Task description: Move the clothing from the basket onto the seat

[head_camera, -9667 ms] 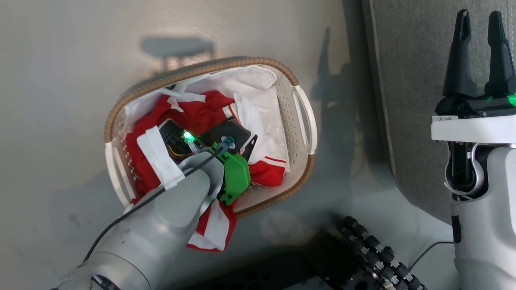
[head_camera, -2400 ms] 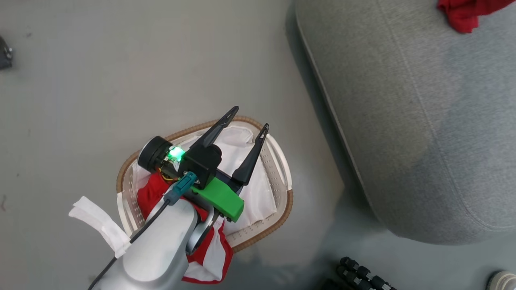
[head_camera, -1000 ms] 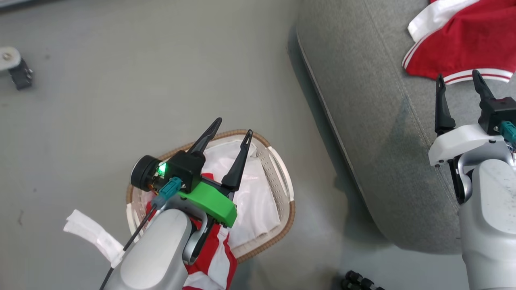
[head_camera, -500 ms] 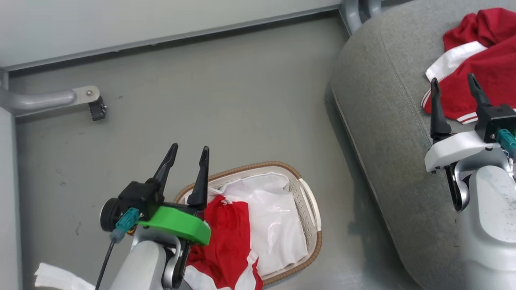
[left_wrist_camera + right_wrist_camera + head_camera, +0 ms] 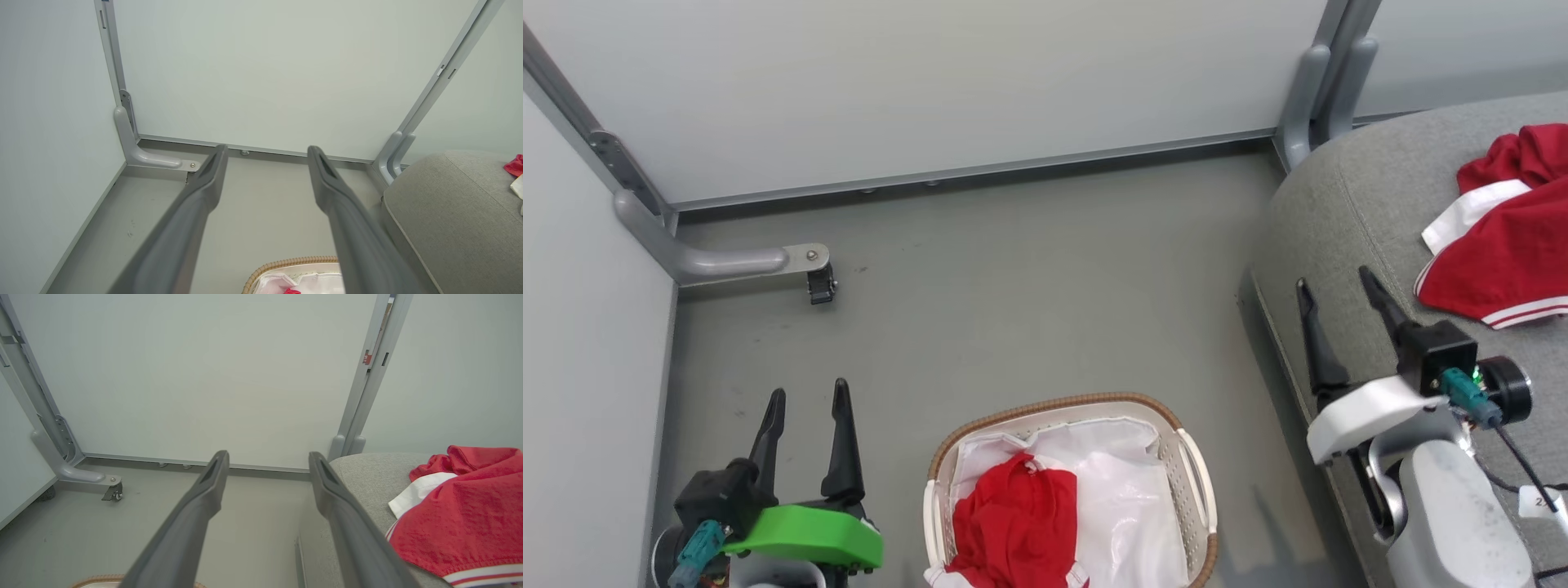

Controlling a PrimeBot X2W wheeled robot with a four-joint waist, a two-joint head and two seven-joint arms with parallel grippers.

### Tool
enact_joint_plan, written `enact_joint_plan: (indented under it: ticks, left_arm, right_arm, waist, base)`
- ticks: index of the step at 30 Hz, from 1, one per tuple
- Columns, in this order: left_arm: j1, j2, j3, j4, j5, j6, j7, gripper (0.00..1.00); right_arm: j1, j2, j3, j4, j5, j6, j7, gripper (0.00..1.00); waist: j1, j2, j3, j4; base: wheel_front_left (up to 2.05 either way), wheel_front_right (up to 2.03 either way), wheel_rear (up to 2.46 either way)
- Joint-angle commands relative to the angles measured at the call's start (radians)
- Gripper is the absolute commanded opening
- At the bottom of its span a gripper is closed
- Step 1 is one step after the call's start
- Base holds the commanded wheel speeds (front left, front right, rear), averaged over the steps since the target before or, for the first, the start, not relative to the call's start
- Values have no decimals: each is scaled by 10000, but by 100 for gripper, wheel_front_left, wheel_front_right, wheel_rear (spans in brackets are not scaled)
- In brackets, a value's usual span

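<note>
Black fingers on both sides, long and dark: those of the left gripper [image 5: 808,392] spread wide with nothing between them, held high and pointed at the back wall rather than down at any work. Same with the right gripper [image 5: 1333,279]: parted, empty, poised at the near edge of the seat [image 5: 1339,196]. Probably a resting pose between trips, both grippers freed and kept out of the way.

Just to the right of the left gripper, low and near: the basket [image 5: 1054,403], with brown woven rim, cream perforated wall and one side handle toward the seat. Inside, on the left-gripper side, a bunched red garment [image 5: 1013,523] with a scrap of white trim at its bottom edge. Beside it, farther from that gripper, the shiny white liner [image 5: 1131,506], easy to catch by mistake. Half done by the look of it: one piece waiting in the basket, a second red garment [image 5: 1503,253] with white panel and striped hem lying on the seat, just right of and beyond the right gripper's fingertips.

Between the two grippers, grey floor [image 5: 1029,310]. Ahead of the left gripper, a castor foot [image 5: 821,286] on a grey metal bracket. Farther ahead, pale wall panels [image 5: 980,82] and a double frame post [image 5: 1327,82] at the seat's corner. Nothing across the way from basket to seat; only the basket rim and the liner to mind on a reach down.
</note>
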Motion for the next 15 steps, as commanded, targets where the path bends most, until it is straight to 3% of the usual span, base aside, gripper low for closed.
enact_joint_plan:
  ticks: [1,5,15]
  left_arm:
    - [258,-2,78,-25,-67,90,-8,100]
    - [688,-2,211,-22,-233,189,-8,100]
    - [1033,-2,2,123,-406,237,-8,100]
  right_arm:
    - [325,-25,226,-87,174,-11,-4,100]
    - [1072,-32,903,-268,712,-11,-4,100]
    - [1717,-29,1039,-286,1111,-11,-4,100]
  waist:
    - [1,83,-320,289]
    - [1,83,-431,362]
    - [1,83,-687,360]
  base:
    - [0,0,0]
    - [0,0,0]
    - [0,0,0]
